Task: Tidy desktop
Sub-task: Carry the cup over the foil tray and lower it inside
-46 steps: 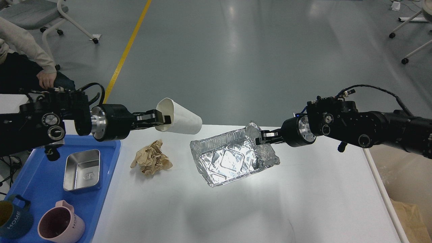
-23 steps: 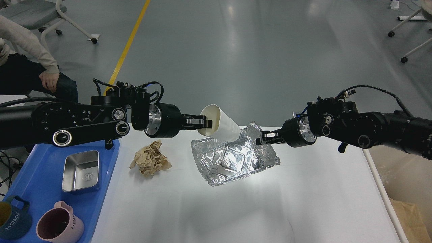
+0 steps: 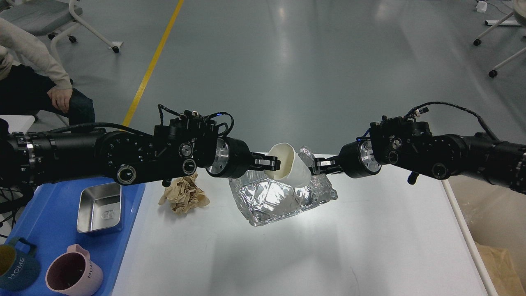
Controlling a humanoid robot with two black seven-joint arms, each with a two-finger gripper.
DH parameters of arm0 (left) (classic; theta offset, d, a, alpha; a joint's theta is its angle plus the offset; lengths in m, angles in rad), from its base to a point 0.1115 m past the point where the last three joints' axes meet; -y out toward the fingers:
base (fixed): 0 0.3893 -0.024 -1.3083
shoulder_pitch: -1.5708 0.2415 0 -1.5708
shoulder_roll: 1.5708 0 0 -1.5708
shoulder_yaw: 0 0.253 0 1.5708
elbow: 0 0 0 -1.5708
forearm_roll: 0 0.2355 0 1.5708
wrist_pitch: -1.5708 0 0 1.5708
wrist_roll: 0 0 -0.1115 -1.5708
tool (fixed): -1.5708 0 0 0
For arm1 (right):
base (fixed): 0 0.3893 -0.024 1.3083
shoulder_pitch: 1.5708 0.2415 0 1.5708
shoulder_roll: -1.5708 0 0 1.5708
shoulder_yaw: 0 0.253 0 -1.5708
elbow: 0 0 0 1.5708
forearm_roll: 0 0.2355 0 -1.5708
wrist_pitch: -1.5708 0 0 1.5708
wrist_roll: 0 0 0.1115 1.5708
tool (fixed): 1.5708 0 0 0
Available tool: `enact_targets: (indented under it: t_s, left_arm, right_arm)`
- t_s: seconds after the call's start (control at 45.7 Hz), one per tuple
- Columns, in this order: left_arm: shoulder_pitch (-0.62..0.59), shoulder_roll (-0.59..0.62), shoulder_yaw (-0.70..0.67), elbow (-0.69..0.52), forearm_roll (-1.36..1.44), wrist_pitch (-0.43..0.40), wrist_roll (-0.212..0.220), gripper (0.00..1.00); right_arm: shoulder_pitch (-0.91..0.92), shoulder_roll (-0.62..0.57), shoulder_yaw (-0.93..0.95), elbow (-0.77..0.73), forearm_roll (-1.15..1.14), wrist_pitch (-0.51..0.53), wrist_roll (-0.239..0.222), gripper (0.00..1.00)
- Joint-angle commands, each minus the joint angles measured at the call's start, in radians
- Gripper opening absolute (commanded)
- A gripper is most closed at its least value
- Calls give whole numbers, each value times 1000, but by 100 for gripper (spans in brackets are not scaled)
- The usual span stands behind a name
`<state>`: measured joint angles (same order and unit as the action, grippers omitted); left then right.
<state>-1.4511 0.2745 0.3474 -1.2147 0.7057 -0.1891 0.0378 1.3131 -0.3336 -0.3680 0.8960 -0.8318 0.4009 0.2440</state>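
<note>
On the white desktop [image 3: 312, 255], my left gripper [image 3: 273, 163] is shut on the rim of a white paper cup [image 3: 289, 167]. The cup is tilted, with its base down inside a crumpled foil tray [image 3: 279, 197]. My right gripper [image 3: 319, 165] is shut on the tray's far right rim and holds that side tipped up. A crumpled ball of brown paper [image 3: 185, 195] lies on the desktop left of the tray, partly behind my left arm.
A blue tray [image 3: 53, 230] at the left holds a steel box [image 3: 100, 207], a pink mug [image 3: 74, 273] and a dark blue mug [image 3: 14, 267]. A beige bin [image 3: 497, 242] with brown paper stands off the right edge. A seated person [image 3: 37, 78] is at far left.
My left arm has swung right, carrying the white cup from above the brown paper into the foil tray. The right gripper has kept its hold on the tray, which shifted slightly.
</note>
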Motion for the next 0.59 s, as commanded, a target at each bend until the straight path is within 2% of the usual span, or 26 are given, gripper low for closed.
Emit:
enact_targets:
  t_s: [0.0,0.197,0.263,0.372,0.569]
  left_arm:
    - [-5,-35,41,15,0,5,7,5]
    - [-28,-47,65,20,-5,5,7,6]
    - [-31,-47,67,26,-6,5,8,10]
    - [-29,-47,56,29,-20,7,13,35]
    - [-25,-47,53,35,-81,8,17,63]
  right_arm:
    - [-2,-2,0,0,-1,-1,0,0]
    - [-6,-5,0,0,-1,-1,0,0]
    - [-6,-5,0,0,-1,-1,0,0]
    - [-6,-4,0,0,-1,1,0,0]
    - [-9,-2,0,0,-1,-1,0,0]
